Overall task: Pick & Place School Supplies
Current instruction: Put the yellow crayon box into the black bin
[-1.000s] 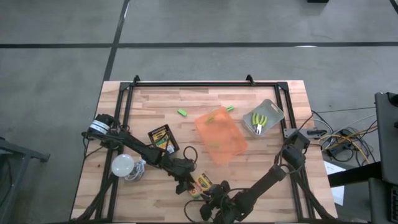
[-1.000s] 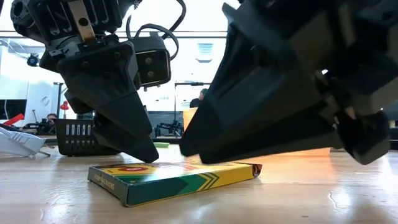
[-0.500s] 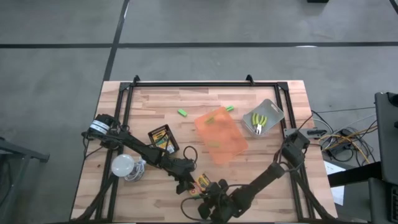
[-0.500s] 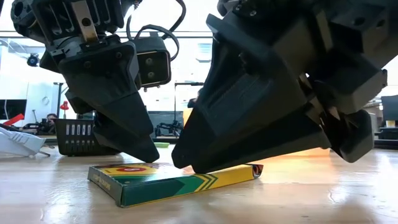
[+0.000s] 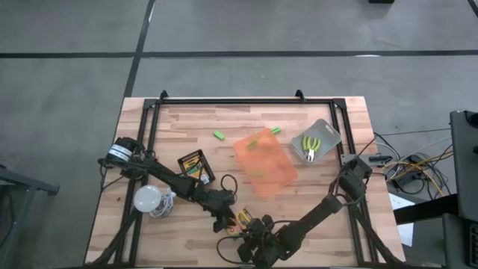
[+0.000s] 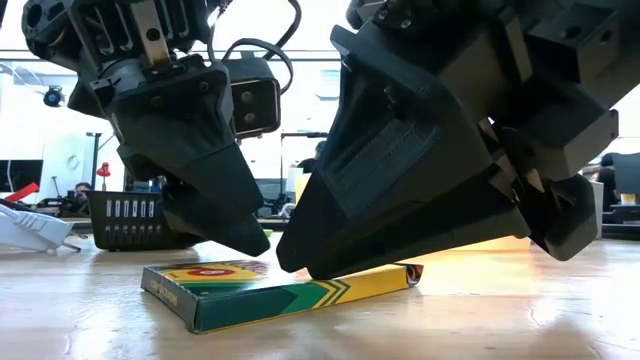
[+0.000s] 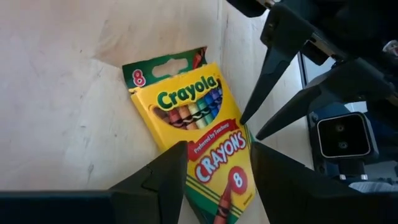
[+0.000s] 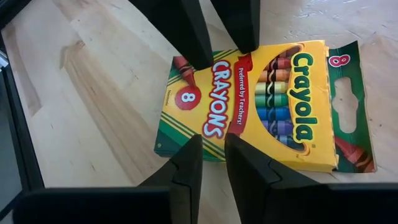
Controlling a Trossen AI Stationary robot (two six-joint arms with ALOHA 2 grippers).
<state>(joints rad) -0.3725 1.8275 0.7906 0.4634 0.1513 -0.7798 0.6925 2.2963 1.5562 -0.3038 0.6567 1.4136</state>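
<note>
A yellow-and-green crayon box [image 5: 243, 218] lies flat on the table near its near edge, label up [image 8: 267, 99]. My left gripper [image 7: 217, 162] is open just above the box's bottom end, one finger over each long side. It hangs a little above the box in the low view. My right gripper [image 8: 212, 140] faces it from the near side. It is open by only a narrow gap with nothing between the fingers, and its tips are down on the box. Two green blocks [image 5: 219, 135] [image 5: 275, 130] lie farther back. My right gripper comes slanting down from the table's near side. Its fingertips [image 6: 305, 268] rest on the box's top face by one long edge [image 8: 208, 127], near the word CRAYONS. The box [image 6: 270, 285] stays flat on the table.
An orange translucent tray [image 5: 265, 163] sits mid-table, with a grey bin [image 5: 326, 133] of yellow-handled tools to its right. A second crayon box [image 5: 196, 166] and a white bulb [image 5: 147, 199] lie on the left. A black frame [image 5: 224, 100] borders the table.
My right gripper has tipped and swung a little toward the table's left, and its fingertips have come down onto the crayon box. The box has stayed where it was.
</note>
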